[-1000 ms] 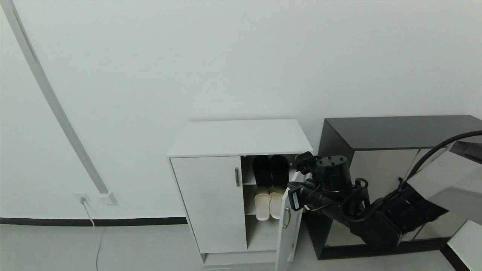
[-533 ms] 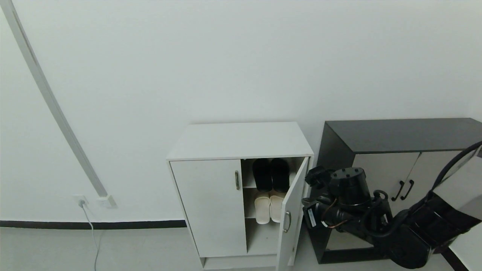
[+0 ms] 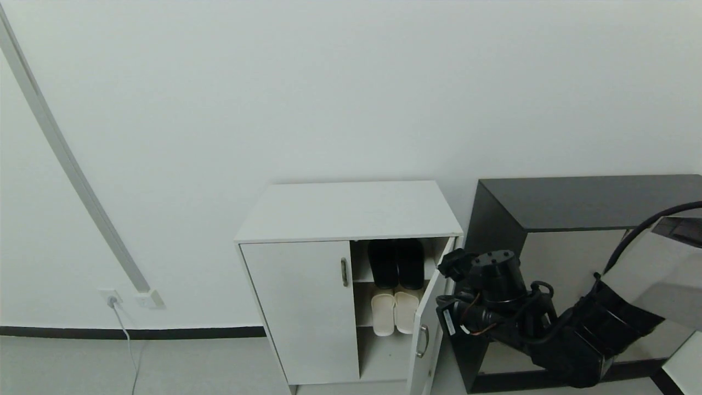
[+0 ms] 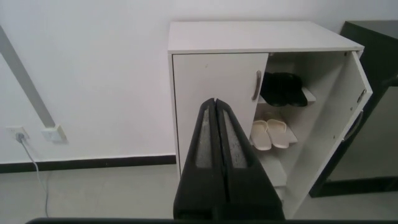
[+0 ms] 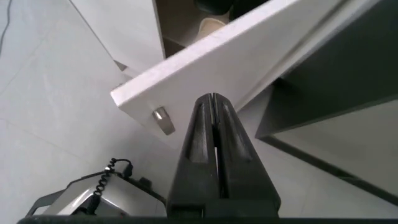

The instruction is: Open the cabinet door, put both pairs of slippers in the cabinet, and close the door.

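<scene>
The white cabinet (image 3: pixel 351 211) stands against the wall, its left door (image 3: pixel 299 310) closed. Its right door (image 3: pixel 430 312) stands partly open. Black slippers (image 3: pixel 396 263) lie on the upper shelf and white slippers (image 3: pixel 394 312) on the shelf below; both pairs also show as black slippers (image 4: pixel 283 88) and white slippers (image 4: pixel 268 134) from the left wrist. My right gripper (image 5: pixel 214 96) is shut, its tips at the outer face of the open door (image 5: pixel 249 56), near the door handle (image 5: pixel 161 119). My left gripper (image 4: pixel 216 102) is shut and empty, held some way in front of the cabinet (image 4: pixel 217 93).
A black cabinet (image 3: pixel 592 200) stands close beside the white one, right behind the open door and my right arm. A wall socket with a hanging cable (image 3: pixel 112 300) and a slanted grey strip (image 3: pixel 66 159) are at the left. Bare floor lies before the cabinet.
The right door has stayed about as partly open as before, with my right arm behind its outer face. The head view itself has shifted a little.
</scene>
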Tool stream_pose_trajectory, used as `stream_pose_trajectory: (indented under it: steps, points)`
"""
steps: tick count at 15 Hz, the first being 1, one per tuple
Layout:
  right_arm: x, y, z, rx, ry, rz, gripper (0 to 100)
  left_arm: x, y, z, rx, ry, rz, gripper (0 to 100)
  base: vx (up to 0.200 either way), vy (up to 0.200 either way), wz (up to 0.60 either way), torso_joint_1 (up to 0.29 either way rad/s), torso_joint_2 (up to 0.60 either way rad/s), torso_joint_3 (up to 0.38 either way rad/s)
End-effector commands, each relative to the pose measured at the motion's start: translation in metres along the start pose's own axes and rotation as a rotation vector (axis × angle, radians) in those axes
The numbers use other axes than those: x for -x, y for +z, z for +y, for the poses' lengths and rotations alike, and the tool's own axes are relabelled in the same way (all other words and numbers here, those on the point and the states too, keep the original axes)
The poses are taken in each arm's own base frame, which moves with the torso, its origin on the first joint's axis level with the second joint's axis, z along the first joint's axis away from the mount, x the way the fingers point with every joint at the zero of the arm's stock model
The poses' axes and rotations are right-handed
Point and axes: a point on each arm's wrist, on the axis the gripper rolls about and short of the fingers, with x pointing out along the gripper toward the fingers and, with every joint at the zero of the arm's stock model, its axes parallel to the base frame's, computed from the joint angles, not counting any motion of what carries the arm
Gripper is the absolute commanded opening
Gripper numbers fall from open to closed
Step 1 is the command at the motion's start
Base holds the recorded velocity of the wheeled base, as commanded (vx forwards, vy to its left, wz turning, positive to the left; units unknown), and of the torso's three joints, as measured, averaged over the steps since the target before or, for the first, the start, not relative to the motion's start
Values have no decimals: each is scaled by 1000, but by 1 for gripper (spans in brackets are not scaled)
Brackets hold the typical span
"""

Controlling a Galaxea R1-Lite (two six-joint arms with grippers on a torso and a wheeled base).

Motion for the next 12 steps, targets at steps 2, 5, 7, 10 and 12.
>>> stream_pose_trajectory:
  steps: [2,5,7,10,12]
  points:
    - [-28,-1,3,-17,-2,5,0,0,0,0,2,1,2,0,0,0,0,0,0,0]
    - [-46,2,3,-25,-9,-12,0,0,0,0,2,1,0,0,0,0,0,0,0,0]
    - [-56,4,3,-29,-8,-25,0,0,0,0,2,1,2,0,0,0,0,0,0,0]
    - [-72,12,1,-45,-17,-66,0,0,0,0,2,0,0,0,0,0,0,0,0,0]
    - [-83,19,-1,-53,-25,-98,0,0,0,0,2,1,0,0,0,0,0,0,0,0]
